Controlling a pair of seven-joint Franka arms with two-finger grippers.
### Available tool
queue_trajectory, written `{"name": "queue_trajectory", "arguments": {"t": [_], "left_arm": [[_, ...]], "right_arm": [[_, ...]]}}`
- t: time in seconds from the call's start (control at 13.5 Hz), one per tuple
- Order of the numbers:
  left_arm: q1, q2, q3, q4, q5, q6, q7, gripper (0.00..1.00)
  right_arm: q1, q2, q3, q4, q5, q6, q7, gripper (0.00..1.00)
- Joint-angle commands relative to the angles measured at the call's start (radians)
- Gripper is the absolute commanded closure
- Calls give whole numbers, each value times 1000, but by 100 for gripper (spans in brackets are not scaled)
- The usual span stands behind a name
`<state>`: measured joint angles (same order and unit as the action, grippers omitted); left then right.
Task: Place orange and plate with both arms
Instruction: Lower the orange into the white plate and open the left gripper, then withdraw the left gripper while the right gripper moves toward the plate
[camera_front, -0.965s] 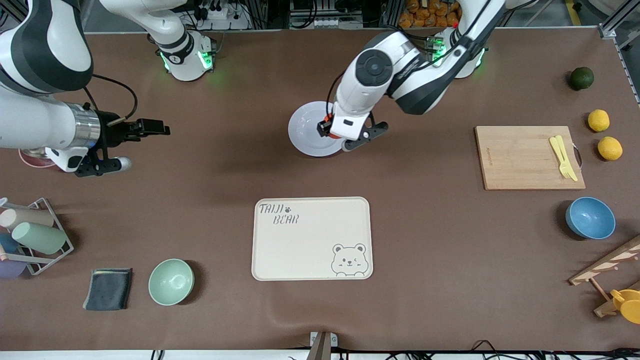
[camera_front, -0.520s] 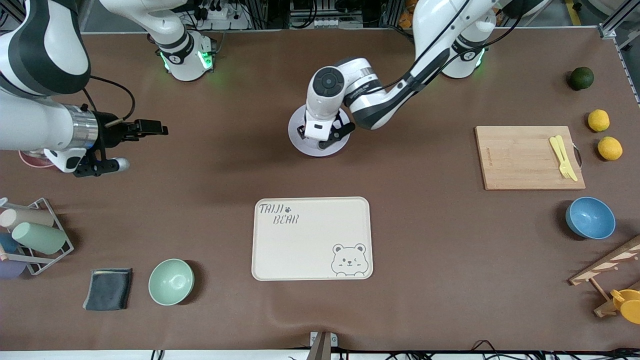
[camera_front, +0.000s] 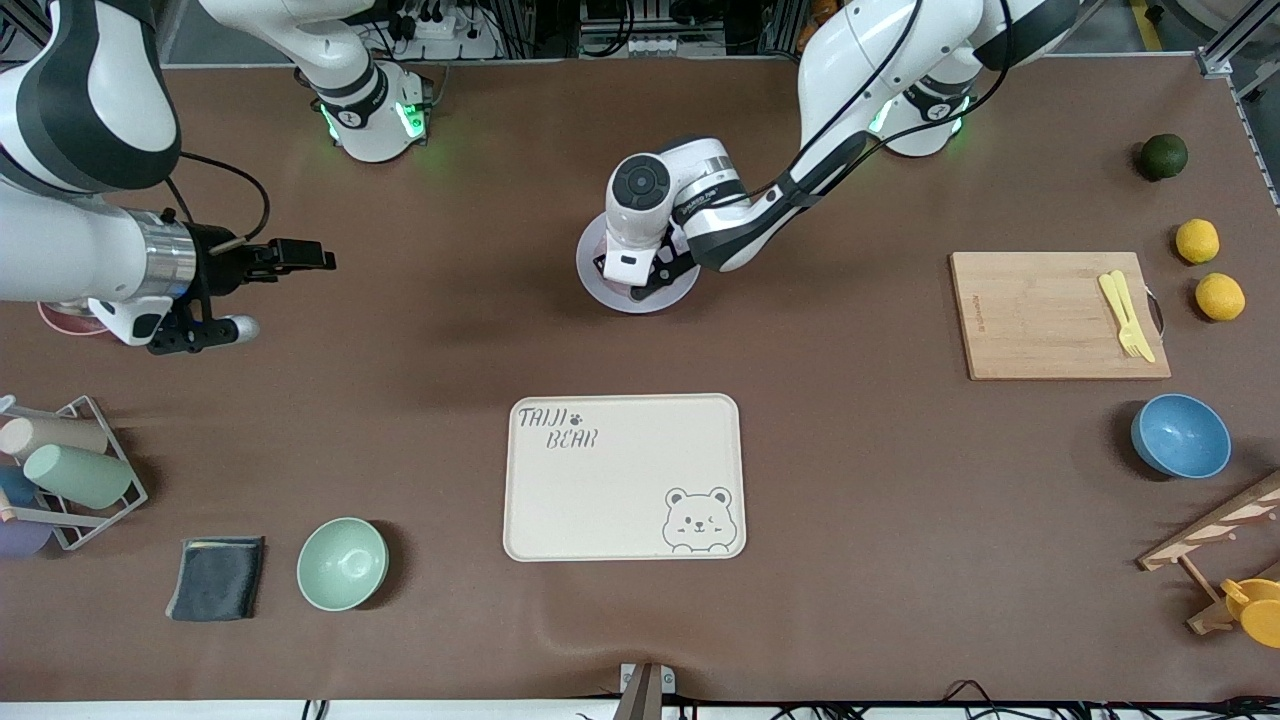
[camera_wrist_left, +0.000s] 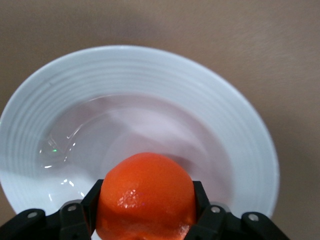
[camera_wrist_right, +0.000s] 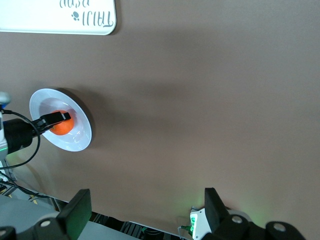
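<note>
The pale plate (camera_front: 597, 272) lies on the table between the two arm bases and the bear tray. My left gripper (camera_front: 652, 280) hangs low over its middle, shut on the orange (camera_wrist_left: 146, 196). The orange is hidden under the wrist in the front view. In the left wrist view it sits between the black fingers (camera_wrist_left: 206, 210) just over the plate's well (camera_wrist_left: 150, 65); I cannot tell whether it touches. The right wrist view shows the orange (camera_wrist_right: 62, 128) in the plate (camera_wrist_right: 81, 135). My right gripper (camera_front: 318, 258) waits open and empty over bare table toward the right arm's end, and also shows in the right wrist view (camera_wrist_right: 145, 215).
The cream bear tray (camera_front: 625, 477) lies nearer the front camera than the plate. A cutting board (camera_front: 1040, 315) with yellow cutlery, two lemons (camera_front: 1197, 241), a dark green fruit (camera_front: 1163, 156) and a blue bowl (camera_front: 1180, 436) are toward the left arm's end. A mint bowl (camera_front: 342, 563), a cloth (camera_front: 217, 577) and a cup rack (camera_front: 70, 470) are toward the right arm's end.
My left gripper has moved with the orange from the plate's edge to over its middle and has come lower. The right arm has not moved.
</note>
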<state>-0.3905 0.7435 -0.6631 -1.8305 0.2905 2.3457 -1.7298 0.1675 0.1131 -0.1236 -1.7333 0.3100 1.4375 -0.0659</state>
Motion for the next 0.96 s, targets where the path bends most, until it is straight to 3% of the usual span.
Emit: {"name": "queue_trajectory", "arguments": {"t": [0.0,0.07,0.22,0.59,0.74,0.89], "left_arm": [[-53,2,55,4,29,12,-36,5],[-65,0,78,8,29,12,-36,0],[-53,-29,86,25,30,9,-59,0],[63,-332,122,34,42,-52,-59,0],[149,-441,120,37,135,-98,13,0],[237,-512,114,66,134,-155,102,0]], "right_arm": [[-20,-7,10,-11,18,-20,-15,0],[-20,-9,10,-22,20,-31,-15,0],[-20,-10,10,-31,20,-37,-15,0],[-6,-12,12,-155,165,-20,-44,0],[38,-13,16,-221,190,59,-45,0],[91,-13,16,-296,196,139,-46,0]]}}
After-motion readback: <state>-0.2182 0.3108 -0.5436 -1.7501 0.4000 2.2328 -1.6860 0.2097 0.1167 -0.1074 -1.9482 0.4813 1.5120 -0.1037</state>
